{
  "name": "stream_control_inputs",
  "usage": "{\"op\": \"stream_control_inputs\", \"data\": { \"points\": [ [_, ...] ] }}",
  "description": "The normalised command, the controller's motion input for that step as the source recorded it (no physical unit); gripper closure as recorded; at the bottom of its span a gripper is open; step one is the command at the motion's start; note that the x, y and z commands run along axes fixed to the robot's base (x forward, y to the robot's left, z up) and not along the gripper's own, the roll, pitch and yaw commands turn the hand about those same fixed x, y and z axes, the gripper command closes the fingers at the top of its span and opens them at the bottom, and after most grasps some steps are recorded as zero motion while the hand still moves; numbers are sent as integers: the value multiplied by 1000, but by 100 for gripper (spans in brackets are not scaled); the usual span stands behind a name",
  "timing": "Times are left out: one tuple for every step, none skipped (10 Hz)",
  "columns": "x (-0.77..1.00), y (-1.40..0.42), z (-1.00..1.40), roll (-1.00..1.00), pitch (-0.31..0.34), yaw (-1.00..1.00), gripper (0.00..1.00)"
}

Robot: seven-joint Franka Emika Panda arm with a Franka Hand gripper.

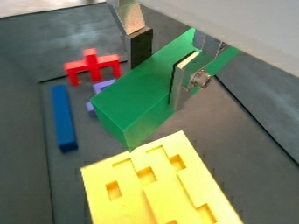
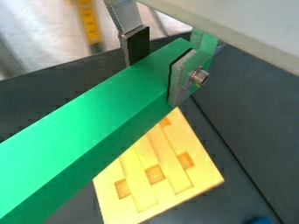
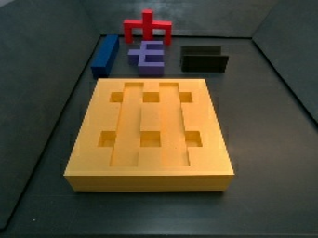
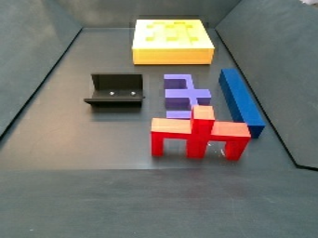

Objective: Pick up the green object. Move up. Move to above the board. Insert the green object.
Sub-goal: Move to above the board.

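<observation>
My gripper is shut on the green object, a long green bar clamped across its width and held off the floor. One dark pad presses one side face, and the silver finger plate presses the opposite face. The board, a yellow-orange slab with grooves and square holes, lies below the bar in both wrist views. In both side views the board lies flat on the dark floor. Neither the gripper nor the green bar shows there.
Beyond the board stand a blue bar, a purple E-shaped block, a red block and the black fixture. Grey walls enclose the floor.
</observation>
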Motion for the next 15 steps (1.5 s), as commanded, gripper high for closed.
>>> {"op": "stream_control_inputs", "data": {
  "points": [
    [115,-165,53,13,69,1000,100],
    [52,-96,38,12,65,1000,100],
    [47,-68,33,14,70,1000,100],
    [50,-54,30,15,75,1000,100],
    [52,-38,26,17,85,1000,100],
    [52,-36,25,18,89,1000,100],
    [53,-30,24,21,101,1000,100],
    [53,-29,24,25,117,1000,100],
    [54,-28,24,28,131,1000,100],
    [56,-28,25,32,149,1000,100],
    [59,-27,26,37,170,1000,100],
    [62,-27,30,48,209,1000,100],
    [67,-27,32,60,253,993,100],
    [75,-27,30,59,221,642,100],
    [78,-26,31,58,194,395,100]
  ]
}}
